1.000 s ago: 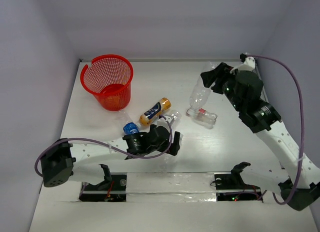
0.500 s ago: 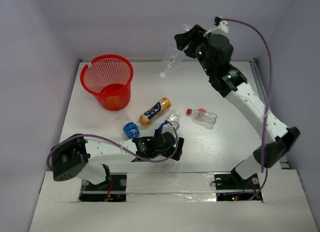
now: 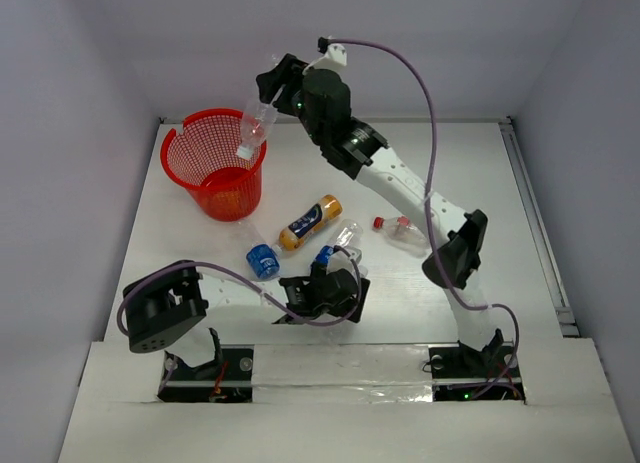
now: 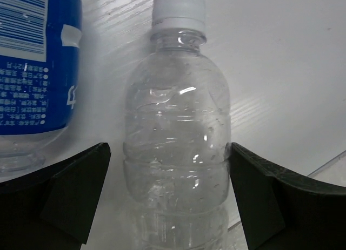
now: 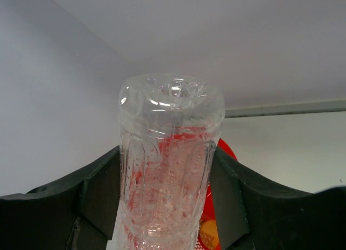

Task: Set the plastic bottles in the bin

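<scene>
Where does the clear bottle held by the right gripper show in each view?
Top external: upper left, the clear bottle hangs cap-down from the right gripper.
Left wrist: not in it; that is another clear bottle.
Right wrist: centre, its base towards the camera.
Landmark: the red bin, below it from above, behind it at the wrist.

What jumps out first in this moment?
The right gripper holds an upended clear bottle cap-down above the red bin at the far left. Near the front, the left gripper straddles a lying clear bottle on the table, jaws open.
</scene>
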Robot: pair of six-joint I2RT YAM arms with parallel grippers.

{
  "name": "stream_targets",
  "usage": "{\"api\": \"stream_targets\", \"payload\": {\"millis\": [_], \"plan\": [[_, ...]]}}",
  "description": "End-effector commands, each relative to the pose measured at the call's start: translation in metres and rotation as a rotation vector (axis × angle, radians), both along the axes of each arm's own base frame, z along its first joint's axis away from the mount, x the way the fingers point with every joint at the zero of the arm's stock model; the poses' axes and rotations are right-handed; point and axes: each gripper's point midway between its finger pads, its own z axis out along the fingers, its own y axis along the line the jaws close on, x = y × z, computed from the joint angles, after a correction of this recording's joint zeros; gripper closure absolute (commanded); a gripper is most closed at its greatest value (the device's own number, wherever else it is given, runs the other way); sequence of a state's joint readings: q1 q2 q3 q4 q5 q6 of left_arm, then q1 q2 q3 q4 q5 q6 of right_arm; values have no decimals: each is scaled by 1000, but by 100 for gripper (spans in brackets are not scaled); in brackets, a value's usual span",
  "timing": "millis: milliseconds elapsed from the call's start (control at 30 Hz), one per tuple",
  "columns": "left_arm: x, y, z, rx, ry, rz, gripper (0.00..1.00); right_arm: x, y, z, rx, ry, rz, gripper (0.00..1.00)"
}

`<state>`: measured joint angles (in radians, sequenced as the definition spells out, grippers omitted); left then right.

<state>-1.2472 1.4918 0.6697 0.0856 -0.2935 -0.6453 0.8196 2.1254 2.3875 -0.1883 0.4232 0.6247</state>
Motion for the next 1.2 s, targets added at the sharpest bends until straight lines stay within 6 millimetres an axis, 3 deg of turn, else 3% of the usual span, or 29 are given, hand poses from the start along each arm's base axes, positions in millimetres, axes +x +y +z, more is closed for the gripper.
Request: {"api": "stream_targets", "payload": {"millis": [0,33,67,133,200,367,533,600,667,733,967,1000,1167], "plan": [[-3,-1,-8,-2,0,5,12,5,-5,24,62,-55,-78,42],[-3,-1,-10,0,2,6,12,2,2,27,75,-62,-70,42],[-6,-2,-14,11,6,-2,12,10,10,11,62,-47,-73,42],[-6,0,-18,17,12,6,13,7,21,11,70,-65,-80,42],[-10,2,-22,20,16,2,14,14,29,-4,56,-69,-105,41],[-12,5,-25,5,28,17,17,23,35,-12,55,-105,-152,41],[-12,4,-27,4,28,14,20,26,49,-39,5,-88,-135,39],[-11,3,-26,1,24,17,21,26,54,-47,-25,-86,-116,33],[-10,3,-24,-6,19,23,22,22,59,-44,-41,-115,-103,28],[-9,3,-20,-18,12,31,24,17,63,-45,-66,-121,-93,17],[-6,10,-12,-45,-5,68,29,-3,64,-12,-76,-186,6,7],[-6,12,-13,-45,-8,72,29,-9,57,6,-60,-203,9,6],[-2,16,2,-75,-32,99,32,-37,31,50,-41,-254,39,8]]}}
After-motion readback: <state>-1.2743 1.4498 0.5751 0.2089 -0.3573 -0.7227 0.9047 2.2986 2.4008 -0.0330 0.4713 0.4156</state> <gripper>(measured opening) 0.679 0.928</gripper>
